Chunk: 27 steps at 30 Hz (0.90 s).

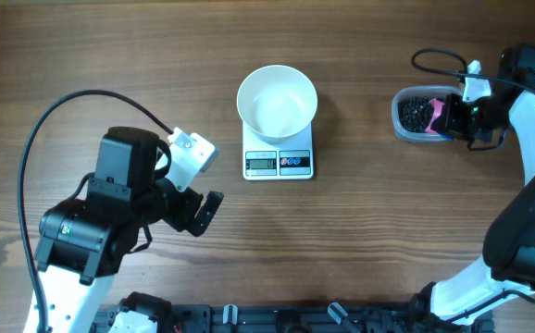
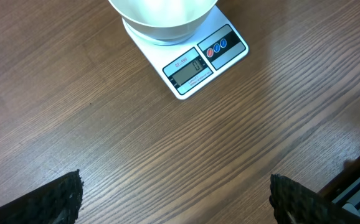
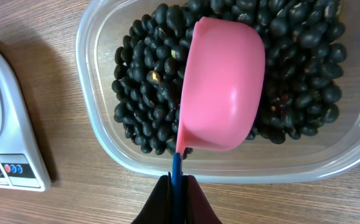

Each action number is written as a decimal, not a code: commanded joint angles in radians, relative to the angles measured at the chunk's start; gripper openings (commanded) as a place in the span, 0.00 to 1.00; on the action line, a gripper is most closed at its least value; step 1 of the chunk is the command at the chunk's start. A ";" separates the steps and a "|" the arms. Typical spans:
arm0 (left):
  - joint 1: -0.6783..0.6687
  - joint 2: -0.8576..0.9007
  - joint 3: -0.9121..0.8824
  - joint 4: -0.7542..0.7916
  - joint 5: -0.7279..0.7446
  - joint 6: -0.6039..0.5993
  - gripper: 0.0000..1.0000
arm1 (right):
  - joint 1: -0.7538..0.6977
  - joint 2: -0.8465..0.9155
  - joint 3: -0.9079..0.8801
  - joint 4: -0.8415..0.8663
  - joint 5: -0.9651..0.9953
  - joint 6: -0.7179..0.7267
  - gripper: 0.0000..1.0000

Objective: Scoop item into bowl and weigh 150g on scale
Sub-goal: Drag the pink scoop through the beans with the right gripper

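Status of right gripper (image 3: pixel 179 200): shut tight on the blue handle (image 3: pixel 177 167) of a pink scoop (image 3: pixel 222 93). Holds the scoop straight ahead of the fingertips, rounded back toward the wrist, mouth turned away. Reaches into a clear tub (image 3: pixel 96 118) directly ahead of the hand, above the item (image 3: pixel 146 99), a pile of black beans covering the tub floor. Contact between scoop rim and beans: cannot tell.

Status of left gripper (image 2: pixel 174 202): spread fully wide, nothing between the fingers (image 2: pixel 49 202). Points down at the wood table (image 2: pixel 74 112).

Position of scale (image 2: pixel 202 62): ahead of the left hand, slightly to its right, well apart from it; off to the left of the right hand, apart from the tub. Carries the bowl (image 2: pixel 164 15), plain white, on the platform behind the display.
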 commanded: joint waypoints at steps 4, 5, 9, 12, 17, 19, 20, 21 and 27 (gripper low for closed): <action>0.007 0.005 0.025 0.003 0.019 0.020 1.00 | -0.008 0.047 -0.016 -0.040 -0.087 0.014 0.04; 0.007 0.005 0.025 0.003 0.019 0.021 1.00 | -0.019 0.047 -0.016 -0.040 -0.092 0.020 0.04; 0.007 0.005 0.025 0.003 0.019 0.021 1.00 | -0.063 0.045 -0.016 -0.040 -0.182 0.015 0.04; 0.007 0.005 0.025 0.003 0.019 0.020 1.00 | -0.082 0.045 -0.016 -0.040 -0.231 0.008 0.04; 0.007 0.005 0.025 0.003 0.019 0.021 1.00 | -0.112 0.045 -0.016 -0.040 -0.245 0.009 0.04; 0.007 0.005 0.025 0.003 0.019 0.021 1.00 | -0.134 0.045 -0.016 -0.039 -0.249 0.008 0.04; 0.007 0.005 0.025 0.003 0.019 0.021 1.00 | -0.142 0.045 -0.016 -0.040 -0.253 0.008 0.04; 0.007 0.005 0.025 0.003 0.019 0.021 1.00 | -0.153 0.045 -0.016 -0.040 -0.269 0.006 0.04; 0.007 0.005 0.025 0.003 0.019 0.020 1.00 | -0.206 0.045 -0.016 -0.045 -0.354 -0.011 0.04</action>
